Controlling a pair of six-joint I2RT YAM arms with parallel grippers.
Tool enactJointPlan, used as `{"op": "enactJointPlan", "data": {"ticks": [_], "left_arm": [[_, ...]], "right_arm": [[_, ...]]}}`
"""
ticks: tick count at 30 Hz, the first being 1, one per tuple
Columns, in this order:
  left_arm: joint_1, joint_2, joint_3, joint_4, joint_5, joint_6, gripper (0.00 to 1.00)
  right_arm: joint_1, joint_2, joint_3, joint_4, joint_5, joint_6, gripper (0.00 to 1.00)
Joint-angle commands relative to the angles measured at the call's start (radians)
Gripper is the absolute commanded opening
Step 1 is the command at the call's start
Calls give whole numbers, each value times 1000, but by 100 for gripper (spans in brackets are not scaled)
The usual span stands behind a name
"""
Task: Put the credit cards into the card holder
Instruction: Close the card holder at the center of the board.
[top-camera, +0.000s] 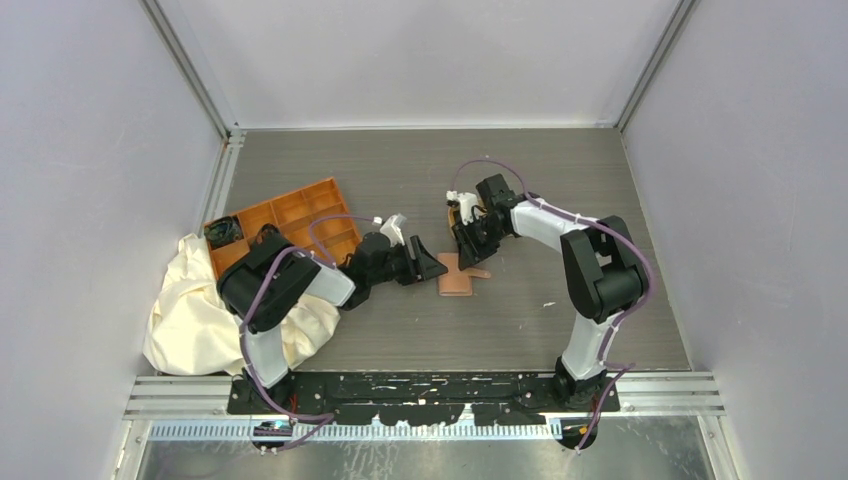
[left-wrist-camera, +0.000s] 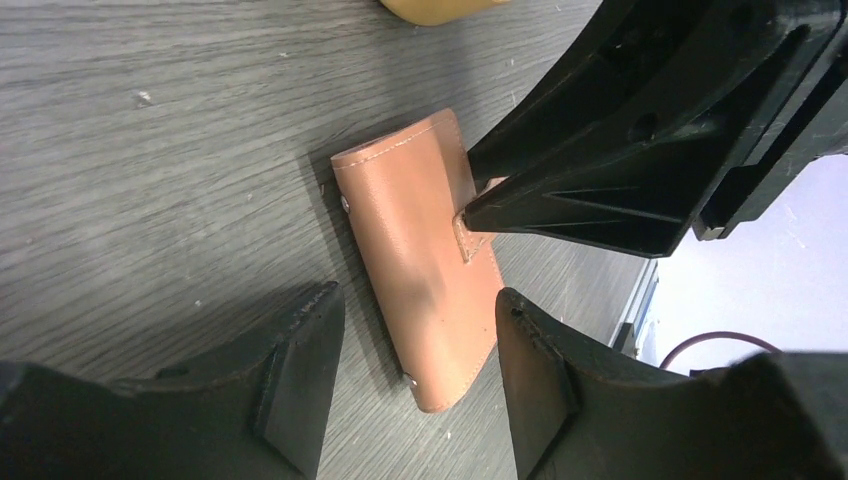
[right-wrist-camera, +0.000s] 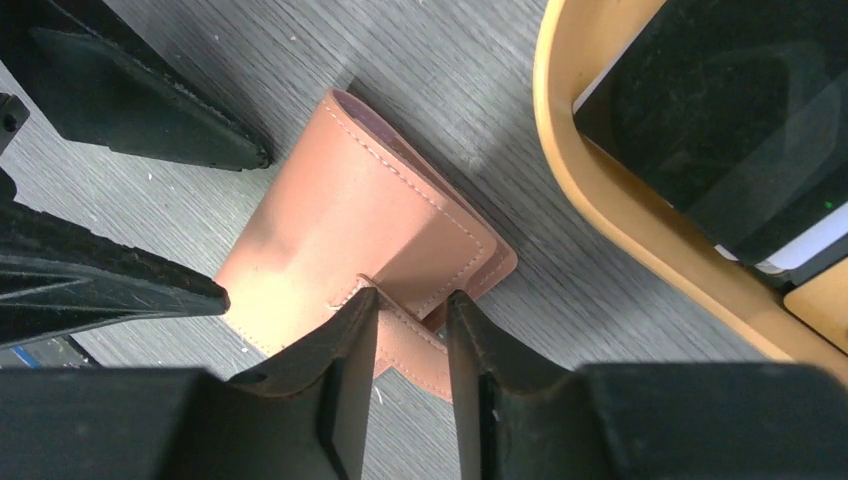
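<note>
The card holder (top-camera: 460, 274) lies folded shut on the table, a pinkish-brown wallet (left-wrist-camera: 420, 260). My right gripper (right-wrist-camera: 410, 297) comes down on its right end, and its narrow jaws are closing over the snap tab (right-wrist-camera: 412, 340). My left gripper (left-wrist-camera: 420, 295) stands open astride the card holder's other end, and its fingers (left-wrist-camera: 300, 370) stay clear of the leather. Black credit cards (right-wrist-camera: 720, 110) lie stacked in the tan oval tray (right-wrist-camera: 600, 200) just beyond the card holder.
An orange compartment tray (top-camera: 290, 222) sits at the back left, with a crumpled cream cloth (top-camera: 215, 310) in front of it beside the left arm. The oval tray (top-camera: 455, 210) lies right behind the right gripper (top-camera: 470, 245).
</note>
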Motion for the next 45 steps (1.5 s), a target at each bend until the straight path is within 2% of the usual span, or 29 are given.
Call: {"op": "enactJointPlan", "data": {"ticks": [1, 10, 19, 25, 28, 32, 33, 36, 38, 41, 43, 45], "left_arm": [[-10, 70, 3, -99, -5, -4, 59], [-16, 81, 14, -98, 25, -21, 59], [-63, 164, 48, -44, 22, -82, 60], [-80, 203, 121, -82, 20, -80, 54], [-81, 210, 148, -98, 22, -63, 41], [-81, 178, 152, -109, 28, -3, 5], [-81, 156, 145, -113, 25, 27, 1], [-91, 34, 106, -153, 2, 166, 0], [-115, -81, 86, -219, -56, 310, 0], [-193, -292, 68, -328, -202, 629, 0], [-264, -391, 58, -353, -296, 847, 0], [-331, -451, 47, -344, -359, 1085, 0]], "right_arm": [[3, 17, 73, -130, 67, -38, 33], [-11, 78, 121, -238, 96, -86, 16], [-29, 107, 132, -267, 94, -93, 15], [-29, 123, 139, -279, 83, -98, 14], [-30, 114, 138, -277, 74, -98, 15], [-39, 94, 140, -282, 42, -99, 17], [-47, 80, 144, -290, 24, -102, 19], [-92, -7, 147, -313, -74, -126, 24], [-140, -111, 137, -323, -176, -170, 29], [-211, -257, 103, -307, -235, -216, 33], [-244, -362, 54, -212, -231, -193, 38], [-272, -459, -14, -106, -238, -171, 47]]}}
